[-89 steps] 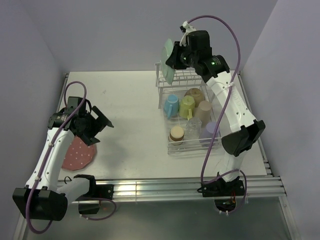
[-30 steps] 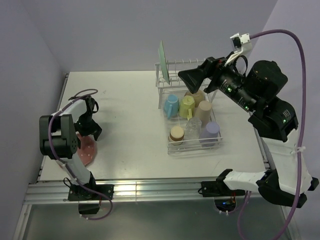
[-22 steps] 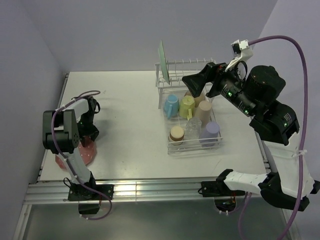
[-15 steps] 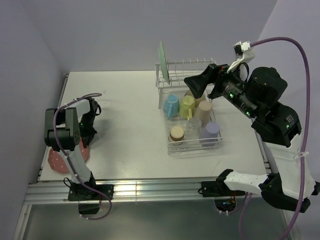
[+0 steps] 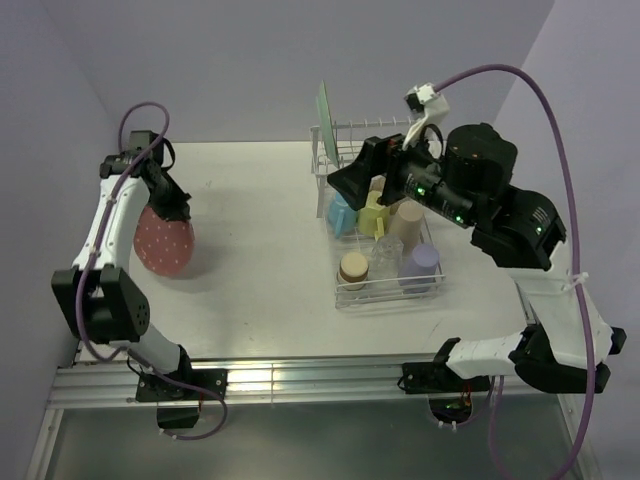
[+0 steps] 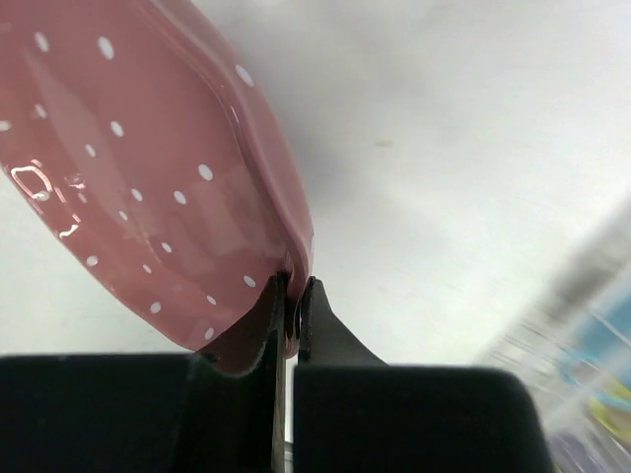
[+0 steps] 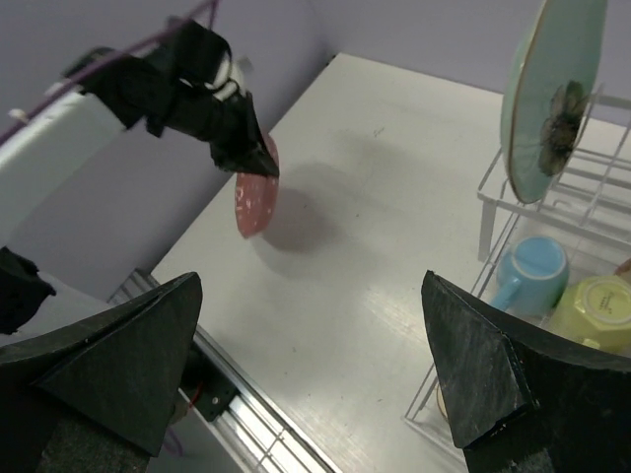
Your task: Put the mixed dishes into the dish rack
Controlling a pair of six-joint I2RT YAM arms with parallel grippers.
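Left gripper [image 6: 294,286] closed on the rim of the pink dotted scalloped plate [image 5: 163,243], which is held above the table [image 5: 260,250] at the left.
Transfer step judged in hand: a handover to the right gripper, for loading into the dish rack [image 5: 372,127] prongs, beside the mint-green plate [image 5: 324,115], is called for. Right gripper [image 5: 352,180] spread wide, empty.

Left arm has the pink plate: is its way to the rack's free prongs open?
Probably not: the right gripper hangs open over the left side of the dish rack, across the line from the left gripper and pink dotted plate to the prongs beside the mint-green plate.
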